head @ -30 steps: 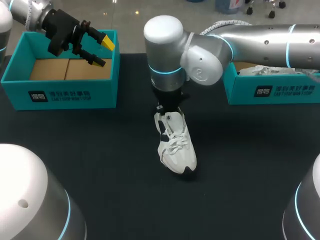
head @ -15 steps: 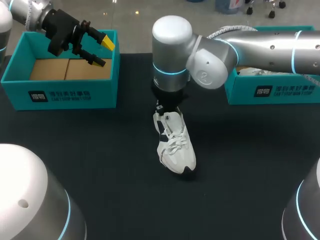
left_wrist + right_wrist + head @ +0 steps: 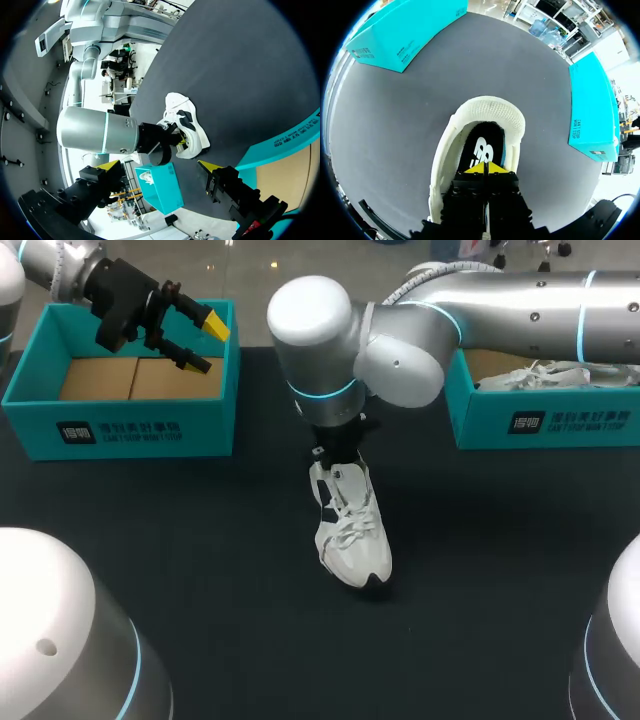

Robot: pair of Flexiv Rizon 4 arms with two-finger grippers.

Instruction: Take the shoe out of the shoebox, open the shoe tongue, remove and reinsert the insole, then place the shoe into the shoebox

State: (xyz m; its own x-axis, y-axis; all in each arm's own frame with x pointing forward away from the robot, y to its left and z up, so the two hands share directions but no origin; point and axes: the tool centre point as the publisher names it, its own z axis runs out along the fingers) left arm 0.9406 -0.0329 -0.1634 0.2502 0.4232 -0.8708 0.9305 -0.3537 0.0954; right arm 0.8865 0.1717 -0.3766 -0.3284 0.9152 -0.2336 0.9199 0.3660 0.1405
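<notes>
A white laced shoe (image 3: 355,540) stands on the black table (image 3: 200,540), its toe toward the front edge. My right arm reaches in over the middle. Its gripper (image 3: 335,455) is down at the shoe's heel opening. From the right wrist, the gripper (image 3: 485,167) is shut, yellow tips pressed together just above the black insole (image 3: 482,145), with the white heel collar (image 3: 490,107) ahead. Nothing shows between the tips. My left gripper (image 3: 205,345) hangs open over the left teal shoebox (image 3: 120,425). Its wrist view shows the shoe (image 3: 187,127) ahead of the open left gripper (image 3: 157,165).
A second teal box (image 3: 540,420) at the right holds white material (image 3: 545,375). The left shoebox shows a bare cardboard floor (image 3: 130,380). In the right wrist view the two boxes (image 3: 410,30) (image 3: 592,105) flank the shoe. Dark tabletop surrounds the shoe.
The right arm's big wrist joint swung slightly right, then back left. Its gripper stayed at the shoe's opening. The shoe and the left arm kept still.
</notes>
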